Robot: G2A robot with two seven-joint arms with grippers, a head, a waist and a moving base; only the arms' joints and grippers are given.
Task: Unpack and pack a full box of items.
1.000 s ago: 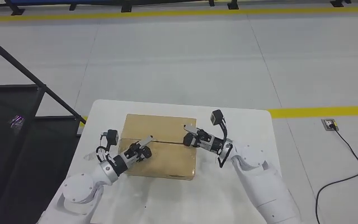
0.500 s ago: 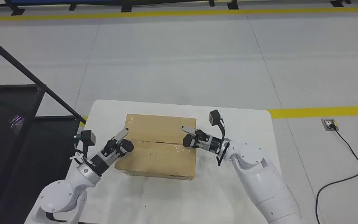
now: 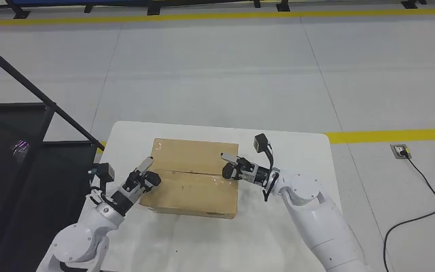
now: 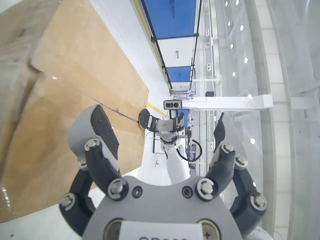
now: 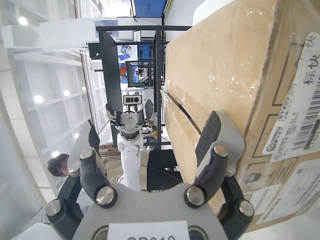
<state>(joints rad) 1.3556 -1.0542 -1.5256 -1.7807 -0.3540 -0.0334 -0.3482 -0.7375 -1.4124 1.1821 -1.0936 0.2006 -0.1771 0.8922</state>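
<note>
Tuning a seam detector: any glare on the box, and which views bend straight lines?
Right wrist view: clear tape on the box glints brightly beside the seam; shelves bow. Left wrist view: faint seam glints; building lines bow. Top view: even light, yellow floor line runs straight.

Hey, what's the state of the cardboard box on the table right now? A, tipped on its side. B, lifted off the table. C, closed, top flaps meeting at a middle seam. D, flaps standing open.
C: the cardboard box sits flat on the table with its top flaps shut along a central seam, and the left hand and right hand are open at the seam's two ends.
</note>
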